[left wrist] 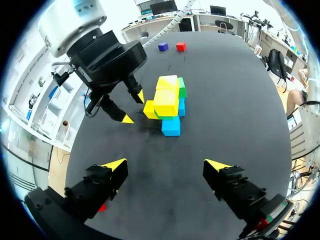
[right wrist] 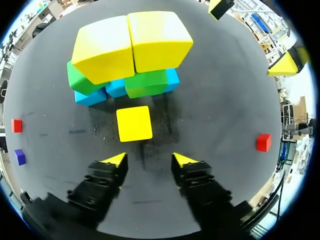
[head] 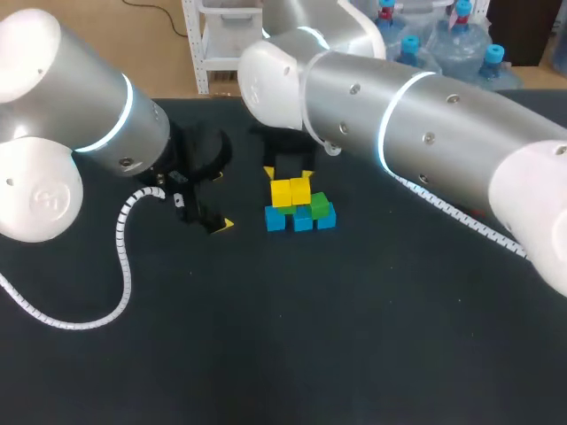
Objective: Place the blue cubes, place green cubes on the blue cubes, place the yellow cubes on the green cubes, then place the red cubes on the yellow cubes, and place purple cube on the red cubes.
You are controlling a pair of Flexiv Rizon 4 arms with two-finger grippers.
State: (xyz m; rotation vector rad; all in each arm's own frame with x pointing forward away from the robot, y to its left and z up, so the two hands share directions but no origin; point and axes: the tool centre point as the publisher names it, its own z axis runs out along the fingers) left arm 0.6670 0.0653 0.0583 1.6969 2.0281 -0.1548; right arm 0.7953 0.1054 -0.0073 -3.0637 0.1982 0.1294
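Stack: blue cubes (right wrist: 90, 97) form the base near the middle of the table (head: 266, 336), green cubes (right wrist: 146, 82) sit on them, and two yellow cubes (right wrist: 102, 52) lie side by side on top.
Loose yellow cube (right wrist: 134, 123): flat on the table, just beside the stack and apart from it.
Right gripper (right wrist: 150, 160): fingers apart and holding nothing, with the loose yellow cube just ahead of the tips and untouched.
Left gripper (left wrist: 166, 165): fingers spread wide with nothing between them, off to the stack's side.
Waiting pieces: two red cubes (right wrist: 263, 142) and the purple cube (right wrist: 20, 156) lie well apart from the stack, near the table's edges.
Handling: the cubes look small, rigid and light, with flat faces and probably smooth skins.
Where to hold: two opposite side faces, about mid-height, should leave the bottom face free for setting down.
Risk: the top yellow pair appears to overhang the green layer, so a nudge could likely shift the stack.
Writing: no label, brand or lettering can be seen on any cube.
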